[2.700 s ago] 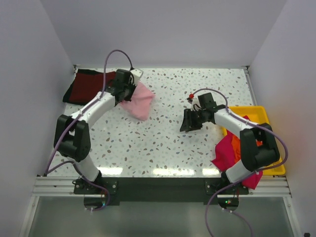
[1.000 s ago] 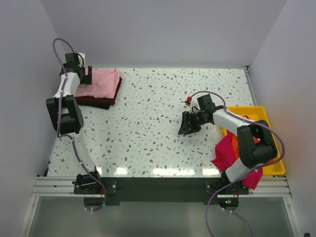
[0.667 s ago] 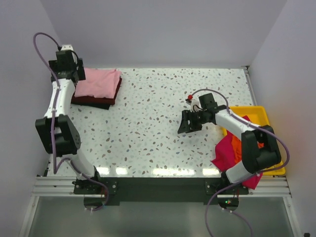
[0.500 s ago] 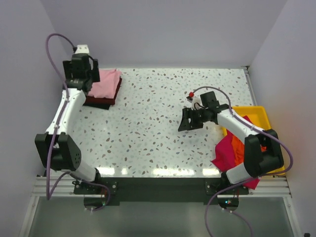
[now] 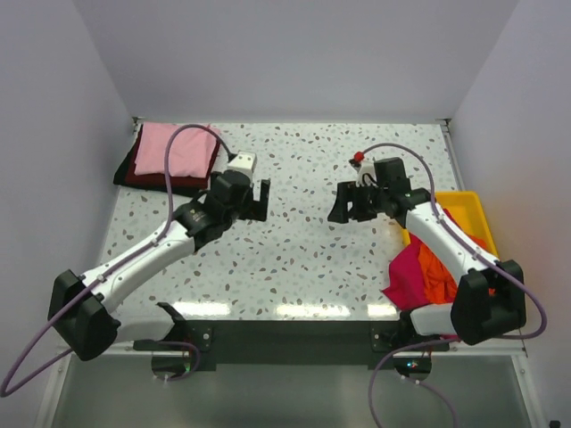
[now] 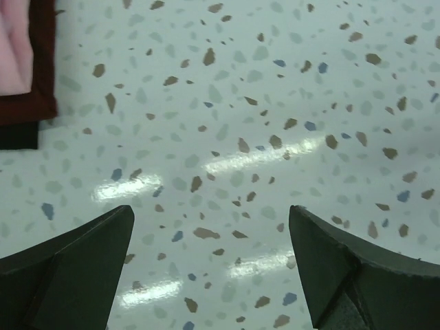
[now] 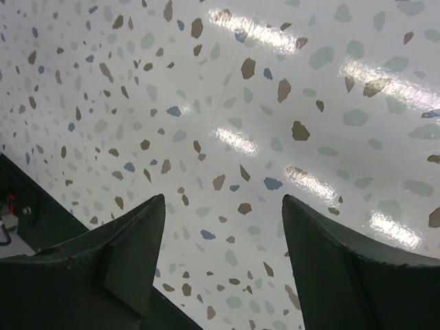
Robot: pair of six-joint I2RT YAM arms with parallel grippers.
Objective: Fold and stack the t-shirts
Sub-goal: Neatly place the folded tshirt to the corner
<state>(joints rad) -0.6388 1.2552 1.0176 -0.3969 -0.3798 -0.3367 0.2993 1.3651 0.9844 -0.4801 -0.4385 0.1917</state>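
Both pincers spread apart, holding nothing, above the worktop [image 5: 294, 245].
Pink tee [image 5: 174, 149] lies folded on the maroon tee [image 5: 134, 171], beyond and left of the left pincer [image 5: 260, 201]. Magenta tee [image 5: 406, 272] and orange tee [image 5: 437, 267] slump right of the right pincer [image 5: 337, 203], nearer the bases. The cloth looks light and limp, probably best pinched at a shoulder or hem corner.

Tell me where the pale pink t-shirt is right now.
Top external view: the pale pink t-shirt lies folded in the far left corner of the table, on top of the dark maroon t-shirt, beyond the left gripper.
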